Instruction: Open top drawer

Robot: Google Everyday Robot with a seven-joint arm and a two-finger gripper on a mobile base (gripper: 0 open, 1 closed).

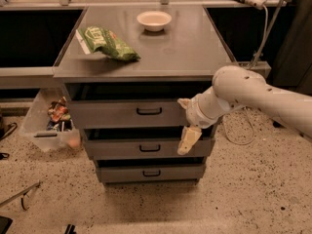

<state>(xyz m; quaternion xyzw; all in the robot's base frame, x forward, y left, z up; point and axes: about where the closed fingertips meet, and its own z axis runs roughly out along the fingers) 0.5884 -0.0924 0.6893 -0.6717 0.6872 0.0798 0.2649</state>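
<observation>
The top drawer point(109, 115) is the uppermost and widest of three grey drawers under the grey cabinet top point(190, 48). Its small dark bar handle point(148, 111) sits at the centre of its front. My gripper point(185, 122) hangs in front of the right part of the drawer fronts, to the right of the handle and apart from it. It is open and empty: one cream finger point(184, 103) is level with the top drawer front and the other point(188, 140) reaches down over the middle drawer point(126, 149). The white arm point(253, 94) comes in from the right.
A green snack bag point(107, 43) and a white bowl point(154, 20) lie on the cabinet top. The bottom drawer point(122, 173) is narrowest. A clear plastic bin point(48, 126) of items stands on the floor at the left. A cable point(256, 48) hangs at the right.
</observation>
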